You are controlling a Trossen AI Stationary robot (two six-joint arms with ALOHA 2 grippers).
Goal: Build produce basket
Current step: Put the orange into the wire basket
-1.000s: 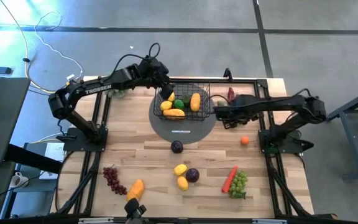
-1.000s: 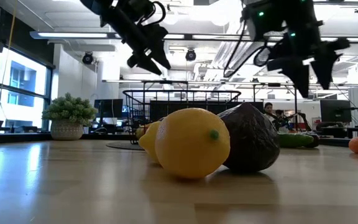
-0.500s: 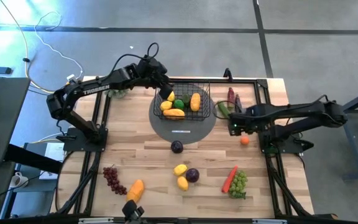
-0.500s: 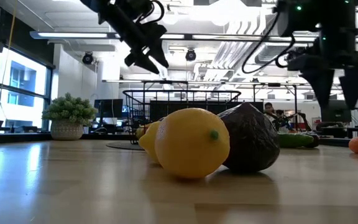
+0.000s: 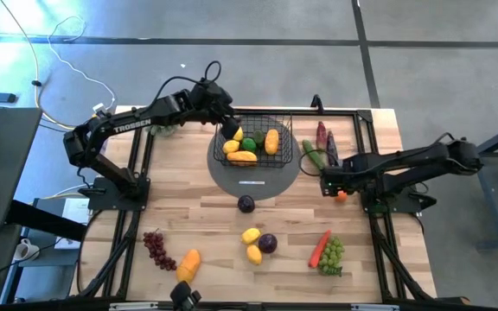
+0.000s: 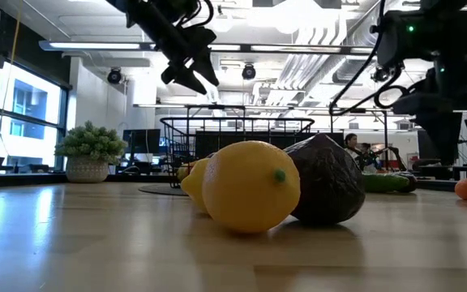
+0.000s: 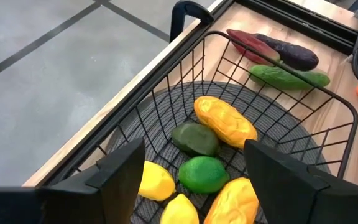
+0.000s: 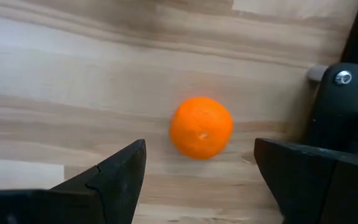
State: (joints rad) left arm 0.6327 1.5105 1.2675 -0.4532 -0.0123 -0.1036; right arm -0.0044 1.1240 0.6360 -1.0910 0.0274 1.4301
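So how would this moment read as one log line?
left gripper: open, over basket | right gripper: open, above orange | orange: on table

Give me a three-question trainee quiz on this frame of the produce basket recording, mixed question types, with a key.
1. True or false: the right gripper is shut on the orange fruit.
2. Which gripper hovers over the basket? A) left B) right
3. Fill in: the cucumber lies ___ the basket.

Key:
1. False: its jaws are open, with the fruit ahead on the table.
2. A, the left gripper, open.
3. Outside.
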